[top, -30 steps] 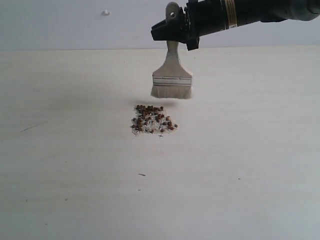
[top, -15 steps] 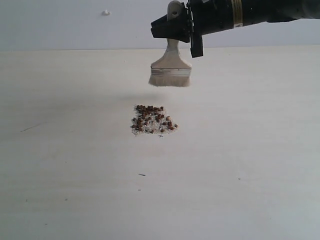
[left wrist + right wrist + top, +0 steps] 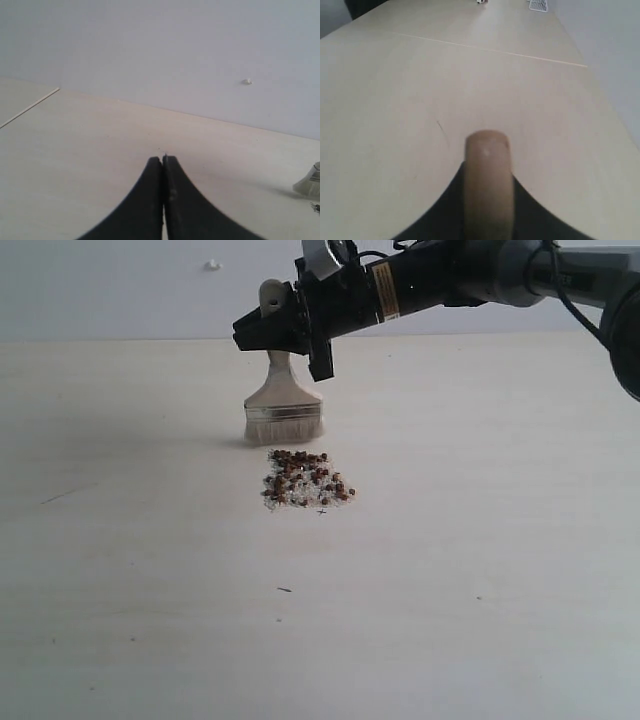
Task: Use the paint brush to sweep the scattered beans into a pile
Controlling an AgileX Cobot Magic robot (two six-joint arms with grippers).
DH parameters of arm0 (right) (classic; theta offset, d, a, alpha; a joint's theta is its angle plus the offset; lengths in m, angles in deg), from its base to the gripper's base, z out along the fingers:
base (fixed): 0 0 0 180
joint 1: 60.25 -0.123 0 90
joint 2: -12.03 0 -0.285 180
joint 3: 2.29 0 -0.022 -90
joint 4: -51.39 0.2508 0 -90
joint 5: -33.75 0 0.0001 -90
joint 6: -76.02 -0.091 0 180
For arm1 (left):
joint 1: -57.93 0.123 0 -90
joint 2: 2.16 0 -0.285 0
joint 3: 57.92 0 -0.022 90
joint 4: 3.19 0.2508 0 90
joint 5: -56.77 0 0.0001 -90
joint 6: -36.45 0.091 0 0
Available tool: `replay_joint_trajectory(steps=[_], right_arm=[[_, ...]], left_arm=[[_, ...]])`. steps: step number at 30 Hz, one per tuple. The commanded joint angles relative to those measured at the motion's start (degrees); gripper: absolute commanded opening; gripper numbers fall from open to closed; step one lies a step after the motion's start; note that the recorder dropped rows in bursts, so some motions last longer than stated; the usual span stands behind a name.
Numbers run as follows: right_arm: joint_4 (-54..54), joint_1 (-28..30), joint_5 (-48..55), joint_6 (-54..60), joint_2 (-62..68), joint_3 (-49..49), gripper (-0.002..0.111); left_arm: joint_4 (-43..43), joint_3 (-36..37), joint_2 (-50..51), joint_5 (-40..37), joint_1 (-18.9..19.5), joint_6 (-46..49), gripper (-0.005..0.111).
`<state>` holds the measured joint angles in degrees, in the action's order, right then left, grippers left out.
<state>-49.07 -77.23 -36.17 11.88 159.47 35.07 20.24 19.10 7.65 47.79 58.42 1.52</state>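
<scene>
One tool does the work: right tool (image 3: 275, 330) clamped on the paint brush (image 3: 284, 412) handle, bristles down by the tabletop (image 3: 480, 540). Beans (image 3: 305, 478) lie just nearward, mid-tabletop, and the bristle line parallels the far edge, so a near-edge stroke looks right. Left tool (image 3: 163, 165) pinched together, empty, farther off.

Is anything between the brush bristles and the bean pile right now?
Nothing. The exterior view shows only a narrow strip of bare table between the paint brush bristles and the beans.
</scene>
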Motion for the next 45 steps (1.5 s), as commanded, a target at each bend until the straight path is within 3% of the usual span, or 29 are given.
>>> replay_joint_trajectory(steps=[1, 7, 22, 35, 45], right_arm=[[0.5, 0.1, 0.0, -0.5, 1.1, 1.3, 0.000], [0.5, 0.1, 0.0, -1.6, 1.2, 1.3, 0.000], [0.5, 0.3, 0.0, -19.7, 1.0, 1.1, 0.000], [0.5, 0.8, 0.0, -10.9, -2.2, 0.8, 0.000], [0.5, 5.4, 0.0, -24.2, -4.9, 0.7, 0.000]], left_arm=[[-0.5, 0.2, -0.4, 0.4, 0.2, 0.3, 0.000], [-0.5, 0.2, -0.4, 0.4, 0.2, 0.3, 0.000], [-0.5, 0.2, -0.4, 0.4, 0.2, 0.3, 0.000], [-0.5, 0.2, -0.4, 0.3, 0.2, 0.3, 0.000], [-0.5, 0.2, -0.4, 0.3, 0.2, 0.3, 0.000]])
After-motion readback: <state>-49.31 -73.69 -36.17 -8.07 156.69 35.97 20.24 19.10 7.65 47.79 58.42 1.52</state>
